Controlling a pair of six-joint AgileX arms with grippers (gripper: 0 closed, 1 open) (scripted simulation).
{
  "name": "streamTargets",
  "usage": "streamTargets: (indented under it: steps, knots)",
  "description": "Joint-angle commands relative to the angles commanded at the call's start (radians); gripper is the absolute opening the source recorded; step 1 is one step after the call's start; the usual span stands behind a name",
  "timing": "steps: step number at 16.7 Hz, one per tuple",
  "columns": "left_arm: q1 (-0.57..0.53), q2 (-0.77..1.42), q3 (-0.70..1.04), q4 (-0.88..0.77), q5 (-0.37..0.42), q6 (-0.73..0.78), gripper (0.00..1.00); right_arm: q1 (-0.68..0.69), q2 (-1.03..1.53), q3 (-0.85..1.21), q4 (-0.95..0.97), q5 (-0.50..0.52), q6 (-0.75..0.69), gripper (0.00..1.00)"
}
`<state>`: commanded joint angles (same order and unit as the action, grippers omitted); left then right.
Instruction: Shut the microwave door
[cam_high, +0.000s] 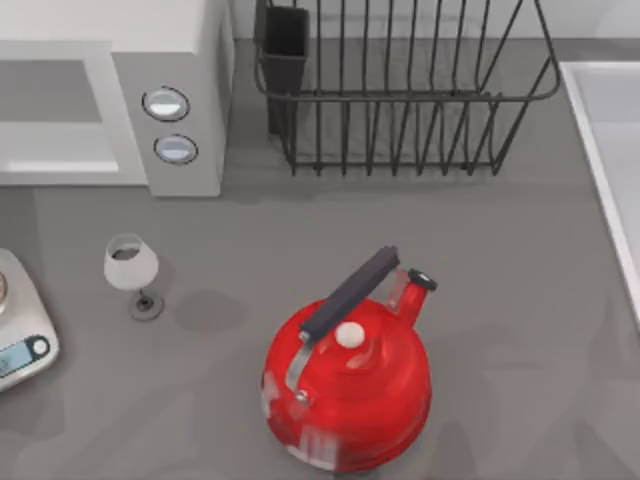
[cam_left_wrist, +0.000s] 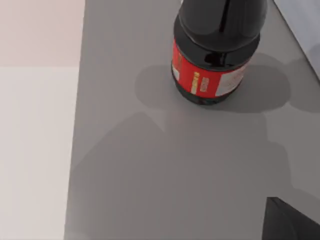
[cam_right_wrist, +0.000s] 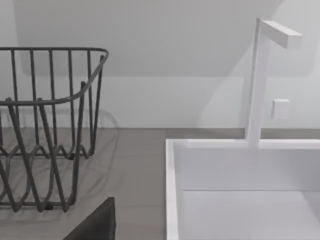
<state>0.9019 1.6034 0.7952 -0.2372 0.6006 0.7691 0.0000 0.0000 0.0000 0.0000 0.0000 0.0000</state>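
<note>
The microwave (cam_high: 180, 60) stands at the table's back left, pale grey-white, with two round silver dials (cam_high: 166, 103) on its panel. Its cavity (cam_high: 50, 92) faces the front and looks uncovered. The microwave door is out of view. A dark corner of my left gripper (cam_left_wrist: 292, 222) shows in the left wrist view, over bare grey table near a dark bottle. In the right wrist view a dark corner of my right gripper (cam_right_wrist: 95, 225) sits between the rack and the sink.
A black wire dish rack (cam_high: 400, 100) stands at the back. A red kettle (cam_high: 350, 385) sits front centre, a wine glass (cam_high: 131, 265) left of it, and a white scale (cam_high: 20, 330) at the left edge. A white sink (cam_high: 610, 150) is right. The dark, red-labelled bottle (cam_left_wrist: 215, 55) stands upright.
</note>
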Motion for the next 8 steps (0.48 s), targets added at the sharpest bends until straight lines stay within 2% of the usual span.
streamTargets:
  steps: [3, 8]
  knots:
    - [-0.063, -0.102, -0.113, 0.055, -0.032, -0.068, 0.0, 0.0, 0.0, 0.0, 0.0, 0.0, 0.0, 1.0]
    - [-0.074, -0.118, -0.133, 0.066, -0.036, -0.084, 0.0, 0.0, 0.0, 0.0, 0.0, 0.0, 0.0, 1.0]
